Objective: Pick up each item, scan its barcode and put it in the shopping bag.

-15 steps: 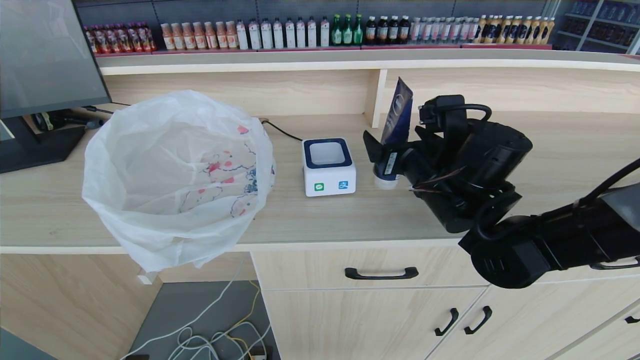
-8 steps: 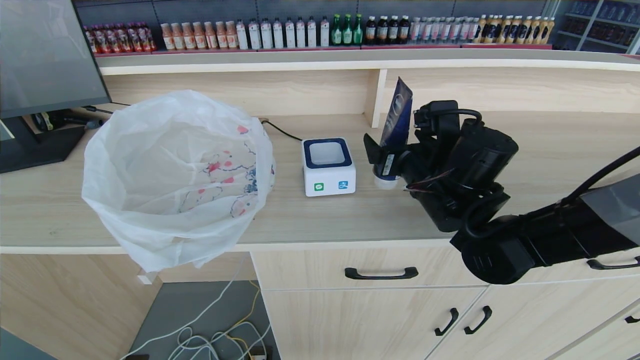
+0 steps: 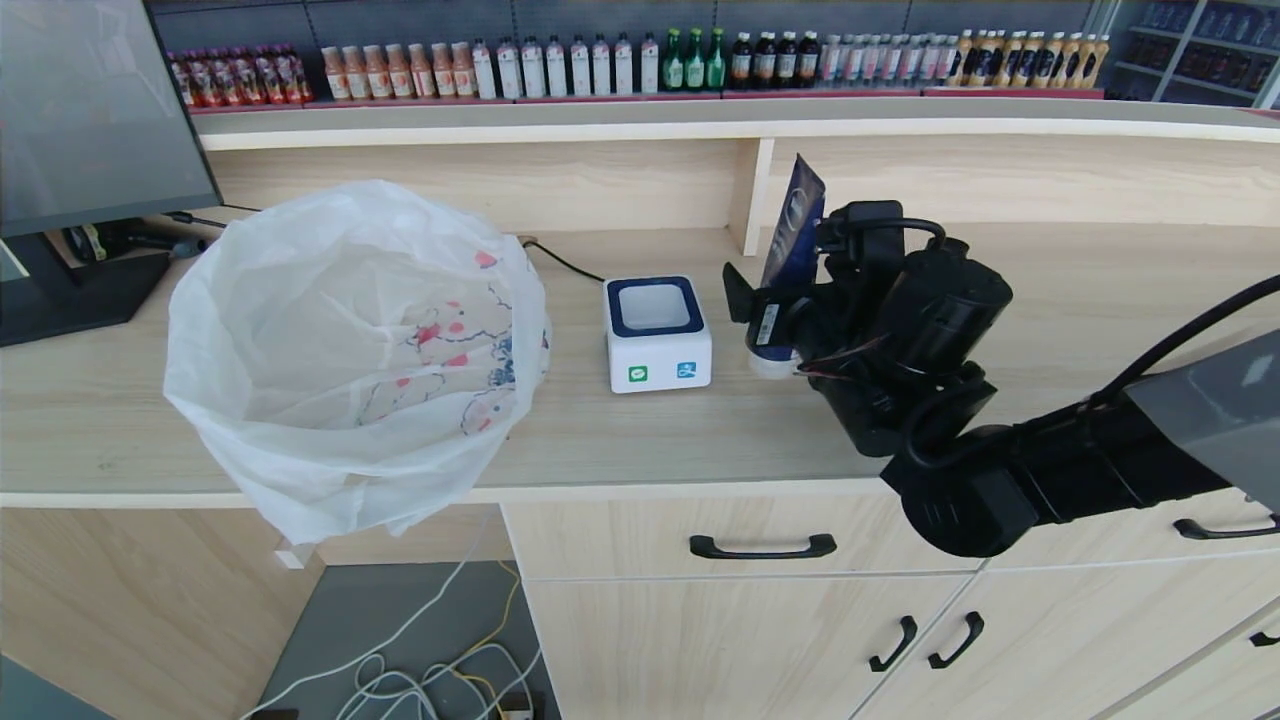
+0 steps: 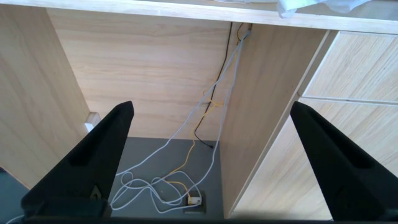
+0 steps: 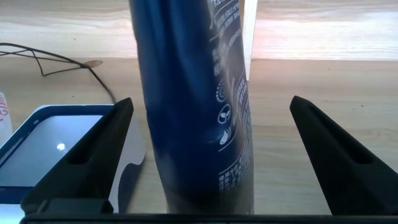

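Note:
A dark blue tube (image 3: 795, 225) stands cap-down on the wooden counter (image 3: 620, 430), to the right of the white barcode scanner (image 3: 657, 333). My right gripper (image 3: 775, 320) is open around the tube's lower part. In the right wrist view the tube (image 5: 199, 112) stands between the two fingers of that gripper (image 5: 210, 104) with a gap on each side, and the scanner (image 5: 43, 149) lies beside it. The white shopping bag (image 3: 350, 340) hangs open at the counter's left front. My left gripper (image 4: 211, 109) is open in front of the counter at about table-top height, facing the space under it.
A dark monitor (image 3: 90, 110) stands at the far left. A scanner cable (image 3: 560, 260) runs along the back of the counter. A wooden divider (image 3: 750, 195) rises just behind the tube. Drawers with black handles (image 3: 762, 548) sit under the counter.
My right arm has moved left and a little farther in, so the open fingers now reach further around the tube. The tube, scanner and bag have stayed put.

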Robot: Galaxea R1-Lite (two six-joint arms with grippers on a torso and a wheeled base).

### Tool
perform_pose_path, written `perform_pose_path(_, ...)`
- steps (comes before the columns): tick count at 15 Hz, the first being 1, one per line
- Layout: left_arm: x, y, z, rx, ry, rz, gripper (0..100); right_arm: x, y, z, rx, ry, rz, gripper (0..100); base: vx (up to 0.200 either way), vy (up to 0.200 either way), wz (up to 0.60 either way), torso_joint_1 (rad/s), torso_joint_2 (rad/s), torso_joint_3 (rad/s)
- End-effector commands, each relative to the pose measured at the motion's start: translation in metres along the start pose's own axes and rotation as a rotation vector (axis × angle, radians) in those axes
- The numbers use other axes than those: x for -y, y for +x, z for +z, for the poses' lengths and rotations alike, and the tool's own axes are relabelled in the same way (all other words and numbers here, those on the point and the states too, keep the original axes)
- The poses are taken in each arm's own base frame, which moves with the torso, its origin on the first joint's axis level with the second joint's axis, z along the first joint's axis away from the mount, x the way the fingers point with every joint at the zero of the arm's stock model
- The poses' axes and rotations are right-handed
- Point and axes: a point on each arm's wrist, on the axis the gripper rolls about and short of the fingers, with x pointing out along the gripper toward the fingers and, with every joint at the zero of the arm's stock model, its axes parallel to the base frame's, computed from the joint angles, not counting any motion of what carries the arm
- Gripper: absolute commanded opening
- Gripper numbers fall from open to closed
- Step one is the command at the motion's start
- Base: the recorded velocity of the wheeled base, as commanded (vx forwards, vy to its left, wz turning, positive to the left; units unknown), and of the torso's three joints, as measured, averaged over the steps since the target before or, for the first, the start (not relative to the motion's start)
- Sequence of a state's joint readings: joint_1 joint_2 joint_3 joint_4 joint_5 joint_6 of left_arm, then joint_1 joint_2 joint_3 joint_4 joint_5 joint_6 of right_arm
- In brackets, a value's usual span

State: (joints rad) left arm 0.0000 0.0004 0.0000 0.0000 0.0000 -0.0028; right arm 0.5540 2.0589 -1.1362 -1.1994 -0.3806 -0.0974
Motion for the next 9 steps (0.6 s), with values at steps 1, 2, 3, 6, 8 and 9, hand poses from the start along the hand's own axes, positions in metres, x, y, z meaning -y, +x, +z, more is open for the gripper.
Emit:
perform_pose_path(1,0.0,0.0,0.0,0.0,0.0,0.0,100,-0.0013,0.001,-0.0036,-0.006,-0.003,0.002,100,0.0,0.0,0.0,0.0,0.0,0.0)
perform_pose_path(2,0.0,0.0,0.0,0.0,0.0,0.0,100,-0.0014,0.0011,-0.0043,-0.008,-0.003,0.002,100,0.0,0.0,0.0,0.0,0.0,0.0)
perform_pose_path(3,0.0,0.0,0.0,0.0,0.0,-0.002,100,-0.0016,0.0013,-0.005,-0.009,-0.004,0.002,100,0.0,0.0,0.0,0.0,0.0,0.0)
perform_pose_path(6,0.0,0.0,0.0,0.0,0.0,0.0,100,-0.0019,0.0016,-0.007,-0.013,-0.004,0.003,100,0.0,0.0,0.0,0.0,0.0,0.0)
perform_pose_path(8,0.0,0.0,0.0,0.0,0.0,0.0,100,-0.0014,0.0019,-0.0077,-0.015,-0.004,0.001,100,0.0,0.0,0.0,0.0,0.0,0.0)
perform_pose_path(9,0.0,0.0,0.0,0.0,0.0,0.0,100,-0.0015,0.002,-0.0084,-0.016,-0.003,0.001,100,0.0,0.0,0.0,0.0,0.0,0.0)
